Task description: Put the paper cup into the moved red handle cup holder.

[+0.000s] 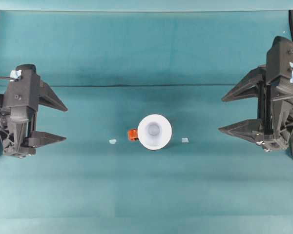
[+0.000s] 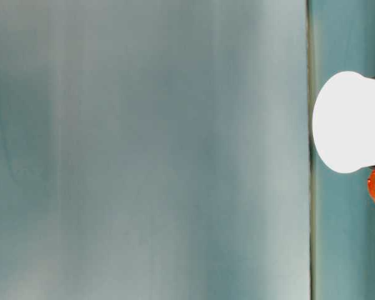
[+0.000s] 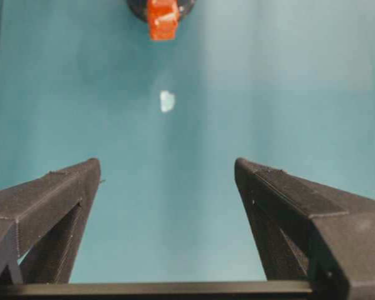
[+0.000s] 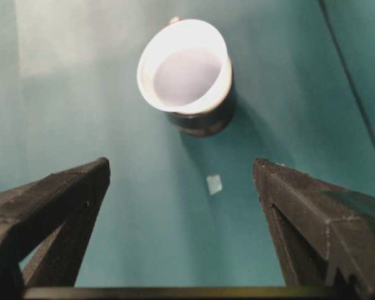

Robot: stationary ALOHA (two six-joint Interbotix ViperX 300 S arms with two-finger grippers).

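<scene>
The paper cup (image 1: 154, 131) sat upright inside the red handle cup holder (image 4: 203, 119) near the middle of the teal table (image 1: 146, 195), its open mouth facing straight up and its long axis vertical. From overhead the wide white rim hid almost all of the black holder; only the orange-red handle (image 1: 132, 135) stuck out, pointing toward the left arm's side. In the right wrist view a band of the holder's glossy black wall showed beneath the rim. In the table-level view the cup was overexposed and cut off at the frame's edge, and the holder there was hard to make out. The left wrist view cut the holder off, leaving the handle and a sliver of black.

Two small pale scraps lay on the cloth, one (image 1: 112, 141) on the handle side and one (image 1: 185, 140) on the opposite side, both apart from the holder.

The left gripper (image 1: 60, 123) and right gripper (image 1: 227, 114) stood well off at the table's sides, each with jaws spread wide and holding nothing.
</scene>
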